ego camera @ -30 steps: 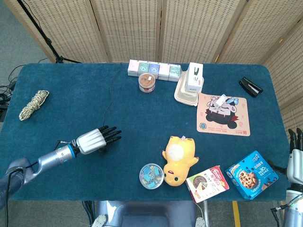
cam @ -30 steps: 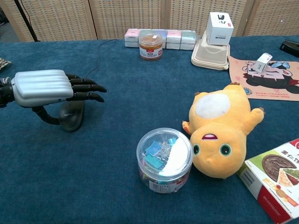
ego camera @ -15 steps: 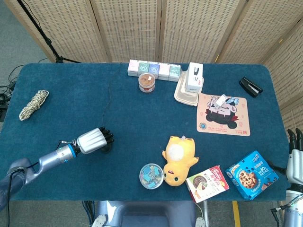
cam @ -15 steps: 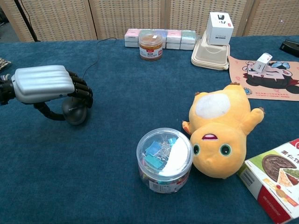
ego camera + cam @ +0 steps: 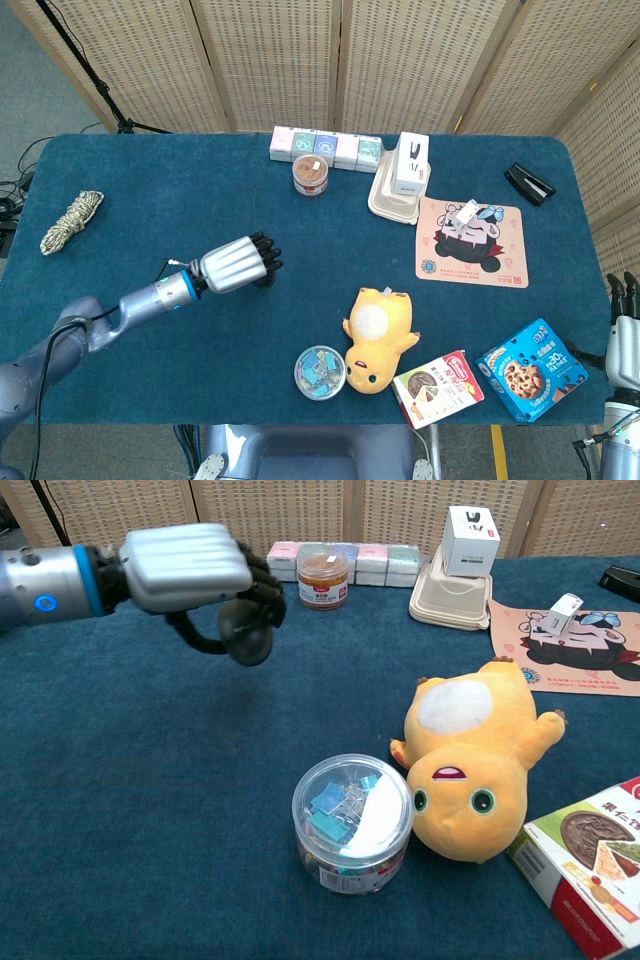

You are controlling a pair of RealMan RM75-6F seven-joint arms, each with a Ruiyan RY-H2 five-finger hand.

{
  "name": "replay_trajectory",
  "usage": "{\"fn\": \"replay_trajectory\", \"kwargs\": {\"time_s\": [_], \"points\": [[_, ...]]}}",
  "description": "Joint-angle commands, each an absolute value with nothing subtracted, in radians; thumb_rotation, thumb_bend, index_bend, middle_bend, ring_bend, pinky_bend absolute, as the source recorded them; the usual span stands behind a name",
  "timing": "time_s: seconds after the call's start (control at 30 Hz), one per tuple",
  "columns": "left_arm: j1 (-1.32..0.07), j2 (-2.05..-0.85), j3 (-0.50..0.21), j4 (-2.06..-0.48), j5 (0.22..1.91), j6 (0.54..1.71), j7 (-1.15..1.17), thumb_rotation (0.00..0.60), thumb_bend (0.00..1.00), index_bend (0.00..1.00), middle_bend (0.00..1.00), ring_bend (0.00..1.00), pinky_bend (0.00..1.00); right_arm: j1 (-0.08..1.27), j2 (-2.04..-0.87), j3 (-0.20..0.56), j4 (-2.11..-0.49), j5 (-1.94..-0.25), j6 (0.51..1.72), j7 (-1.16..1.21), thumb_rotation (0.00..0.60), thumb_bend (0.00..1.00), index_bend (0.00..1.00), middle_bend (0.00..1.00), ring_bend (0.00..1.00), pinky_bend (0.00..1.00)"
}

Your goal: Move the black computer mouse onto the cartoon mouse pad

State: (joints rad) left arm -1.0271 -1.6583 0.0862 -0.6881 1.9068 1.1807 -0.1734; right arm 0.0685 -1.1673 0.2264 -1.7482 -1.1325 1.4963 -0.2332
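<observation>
Though fingers hide most of it, the left hand (image 5: 190,568) grips the mouse (image 5: 245,632).

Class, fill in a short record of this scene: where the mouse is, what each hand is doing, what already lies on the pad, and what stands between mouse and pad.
mouse: black mouse, gripped by the left hand, lifted off the table
left hand: over the table's left half, fingers curled round the mouse
right hand: right hand at the table's right edge, holding nothing, fingers straight
pad: cartoon pad, far right, with a small white box lying on it
between: plush toy near the path, closer to the robot
</observation>
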Motion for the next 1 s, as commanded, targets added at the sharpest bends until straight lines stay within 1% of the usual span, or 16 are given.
{"fn": "replay_trajectory", "kwargs": {"time_s": [0.03, 0.23, 0.57, 0.63, 0.67, 0.7, 0.77, 0.8, 0.87, 1.0], "points": [[-1.105, -1.695, 0.038, -0.697, 1.882, 1.114, -0.141, 0.600, 0.31, 0.53, 0.44, 0.40, 0.40, 0.068, -1.164, 0.229, -1.749, -1.125, 1.494, -0.229, 0.600, 0.00, 0.00, 0.00, 0.00, 0.00], [-1.181, -1.758, 0.013, -0.666, 1.850, 1.028, -0.134, 0.600, 0.31, 0.53, 0.44, 0.39, 0.40, 0.070, -1.157, 0.237, -1.744, -1.106, 1.486, -0.219, 0.600, 0.00, 0.00, 0.00, 0.00, 0.00], [-1.204, -1.875, 0.011, -0.539, 1.785, 0.944, -0.192, 0.600, 0.31, 0.53, 0.43, 0.38, 0.40, 0.071, -1.149, 0.239, -1.747, -1.094, 1.479, -0.209, 0.600, 0.00, 0.00, 0.00, 0.00, 0.00], [-1.207, -1.898, 0.012, -0.509, 1.776, 0.934, -0.208, 0.600, 0.30, 0.47, 0.37, 0.33, 0.40, 0.071, -1.148, 0.240, -1.747, -1.092, 1.480, -0.208, 0.600, 0.00, 0.00, 0.00, 0.00, 0.00], [-1.209, -1.907, 0.013, -0.497, 1.771, 0.927, -0.213, 0.600, 0.29, 0.39, 0.29, 0.26, 0.37, 0.071, -1.148, 0.240, -1.747, -1.092, 1.480, -0.207, 0.600, 0.00, 0.00, 0.00, 0.00, 0.00], [-1.210, -1.914, 0.013, -0.488, 1.766, 0.920, -0.218, 0.600, 0.28, 0.27, 0.18, 0.17, 0.33, 0.071, -1.148, 0.240, -1.747, -1.091, 1.481, -0.207, 0.600, 0.00, 0.00, 0.00, 0.00, 0.00], [-1.212, -1.921, 0.011, -0.482, 1.755, 0.916, -0.226, 0.600, 0.25, 0.09, 0.04, 0.05, 0.24, 0.071, -1.147, 0.240, -1.748, -1.089, 1.481, -0.207, 0.600, 0.00, 0.00, 0.00, 0.00, 0.00], [-1.212, -1.920, 0.010, -0.484, 1.751, 0.921, -0.229, 0.600, 0.24, 0.02, 0.01, 0.01, 0.20, 0.071, -1.147, 0.240, -1.748, -1.089, 1.481, -0.207, 0.600, 0.00, 0.00, 0.00, 0.00, 0.00], [-1.208, -1.911, 0.008, -0.496, 1.744, 0.937, -0.233, 0.600, 0.21, 0.00, 0.00, 0.00, 0.18, 0.071, -1.147, 0.238, -1.749, -1.090, 1.481, -0.208, 0.600, 0.00, 0.00, 0.00, 0.00, 0.00], [-1.185, -1.852, 0.003, -0.575, 1.725, 0.974, -0.248, 0.600, 0.16, 0.00, 0.00, 0.00, 0.15, 0.072, -1.149, 0.233, -1.753, -1.098, 1.483, -0.209, 0.600, 0.00, 0.00, 0.00, 0.00, 0.00]]}}
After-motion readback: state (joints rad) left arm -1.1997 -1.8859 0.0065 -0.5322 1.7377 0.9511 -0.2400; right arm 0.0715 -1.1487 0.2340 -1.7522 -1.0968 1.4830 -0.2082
